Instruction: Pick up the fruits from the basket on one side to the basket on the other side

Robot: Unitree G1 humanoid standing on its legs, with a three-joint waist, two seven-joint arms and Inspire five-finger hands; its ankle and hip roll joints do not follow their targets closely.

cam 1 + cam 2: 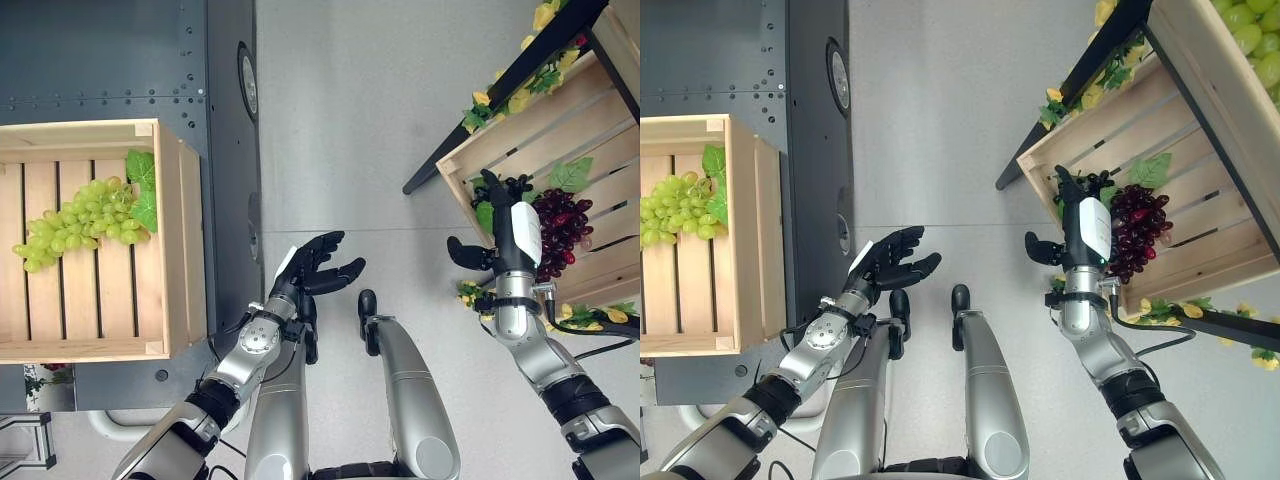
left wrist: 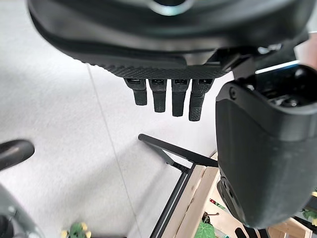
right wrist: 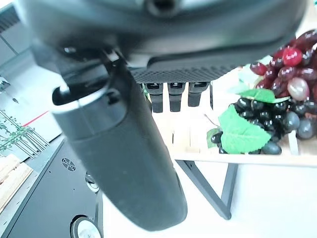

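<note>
The right hand [image 1: 512, 235] is at the front edge of the right crate [image 1: 600, 130], w/ its fingers straight and relaxed, holding nothing, and its thumb standing out to the side; in the right wrist view the fingers [image 3: 169, 96] show as a short straight row, and the fruit lies past them and to one side. The dark red grape bunch [image 1: 560, 228] is just beside the back of this hand, on the side away from the thumb, apart from the fingertips as far as I can see; a black grape bunch [image 1: 505, 187] w/ green leaves [image 1: 570, 175] lies right at the fingertips, maybe touching, I cannot tell. The red bunch seems to lie w/ its long axis about along the fingers, not across them; so I judge the hand must shift sideways over the bunch, or turn the palm toward it, before the fingers can close. The left hand [image 1: 315, 268] hangs over the floor between the two crates, fingers loosely spread and a bit bent, empty; it is well apart from the right crate, so the right hand is much the nearer one for the pick. The left crate [image 1: 180, 240], beyond the left hand on its outer side, has a green grape bunch [image 1: 80, 220] in it; prob. this is the goal crate.
</note>
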